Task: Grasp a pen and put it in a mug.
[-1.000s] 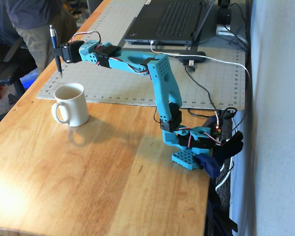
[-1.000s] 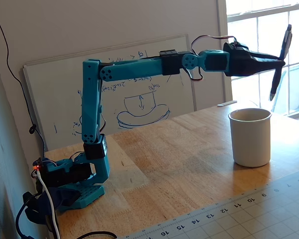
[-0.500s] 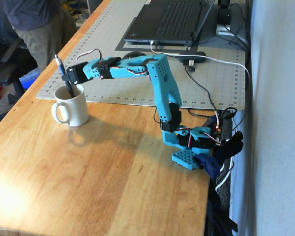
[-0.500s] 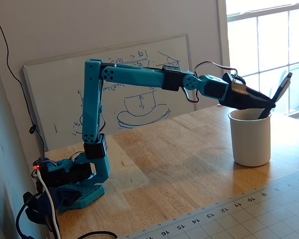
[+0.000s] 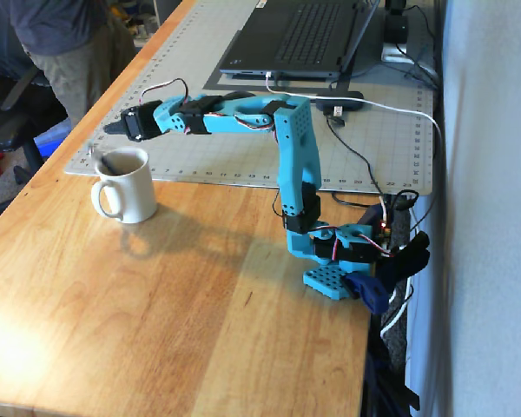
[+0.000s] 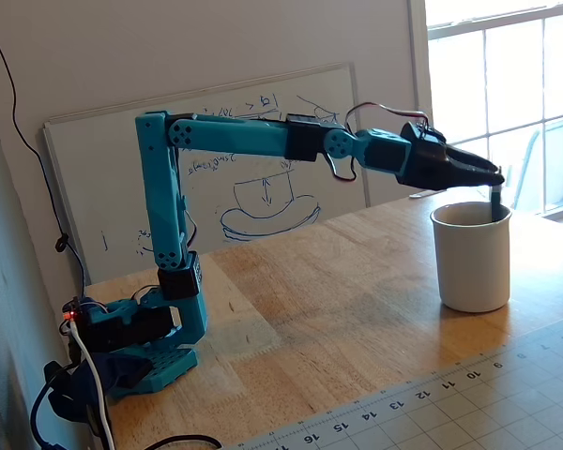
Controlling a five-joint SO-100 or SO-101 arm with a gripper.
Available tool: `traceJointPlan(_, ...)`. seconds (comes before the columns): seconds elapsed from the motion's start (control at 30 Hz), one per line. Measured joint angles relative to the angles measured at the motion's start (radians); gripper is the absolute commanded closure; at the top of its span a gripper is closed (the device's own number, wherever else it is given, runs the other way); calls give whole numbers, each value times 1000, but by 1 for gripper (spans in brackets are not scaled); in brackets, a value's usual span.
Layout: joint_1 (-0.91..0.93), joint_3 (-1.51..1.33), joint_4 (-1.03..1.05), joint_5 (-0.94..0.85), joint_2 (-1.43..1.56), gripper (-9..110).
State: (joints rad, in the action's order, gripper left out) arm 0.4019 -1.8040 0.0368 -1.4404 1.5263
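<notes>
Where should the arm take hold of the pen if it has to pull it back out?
Probably by the pen's short exposed end above the mug's rim, coming from above; the rest is inside, leaning against the wall.

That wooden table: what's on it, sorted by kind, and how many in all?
Robot arm: 1
White mug: 1
Pen: 1, standing inside the mug
Laptop: 1
Cutting mat: 1
Total: 5
</notes>
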Motion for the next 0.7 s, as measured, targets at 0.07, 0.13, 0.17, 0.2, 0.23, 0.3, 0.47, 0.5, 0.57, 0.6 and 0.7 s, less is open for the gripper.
traceJointPlan(0.07, 0, -6, 0, 0, 8, 82)
traceJointPlan(0.13, 0, -8, 0, 2, 9, 82)
traceJointPlan(0.17, 0, -8, 0, 23, 9, 82)
traceJointPlan(0.2, 0, -8, 0, 46, 9, 82)
traceJointPlan(0.23, 0, -8, 0, 80, 9, 82)
traceJointPlan(0.3, -6, -9, 0, 179, 25, 82)
traceJointPlan(0.47, -66, -48, 0, 517, 104, 82)
traceJointPlan(0.5, -78, -66, 0, 589, 124, 83)
traceJointPlan(0.57, -98, -115, 0, 732, 172, 86)
traceJointPlan(0.6, -109, -143, 0, 802, 195, 87)
traceJointPlan(0.7, -149, -227, 0, 996, 270, 92)
